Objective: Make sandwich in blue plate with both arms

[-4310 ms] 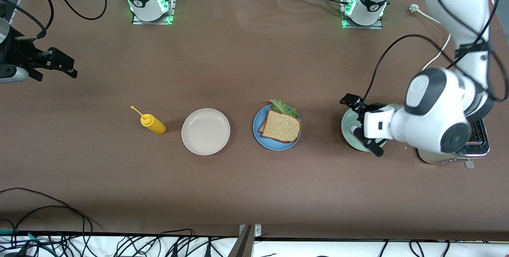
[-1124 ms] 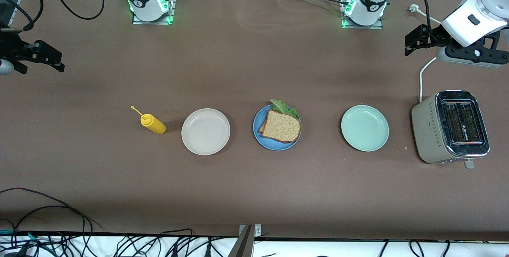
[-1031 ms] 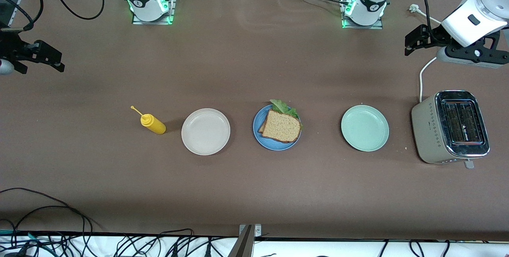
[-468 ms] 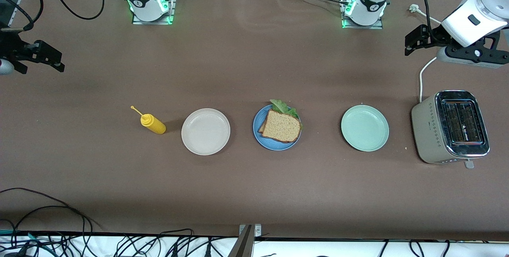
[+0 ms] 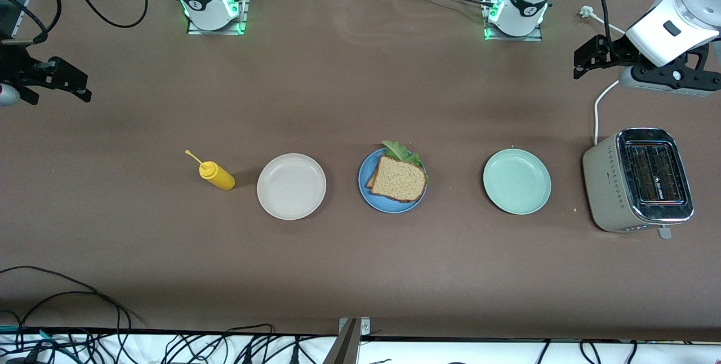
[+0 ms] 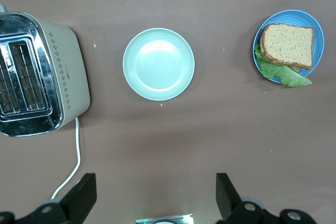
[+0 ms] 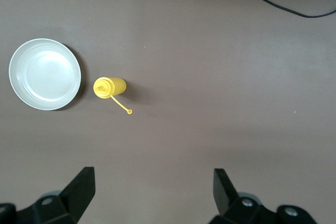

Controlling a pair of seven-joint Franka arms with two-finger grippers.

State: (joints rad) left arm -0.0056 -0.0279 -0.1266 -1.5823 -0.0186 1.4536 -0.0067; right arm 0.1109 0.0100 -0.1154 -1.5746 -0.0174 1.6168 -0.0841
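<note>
The sandwich (image 5: 398, 178) sits assembled on the blue plate (image 5: 365, 175), between the beige plate (image 5: 291, 186) and mint plate (image 5: 516, 181). The left gripper (image 5: 586, 58) has left the mint plate for the worktop's end; right gripper (image 5: 62, 85) waits (both jaws released, empty), so the task looks finished
</note>
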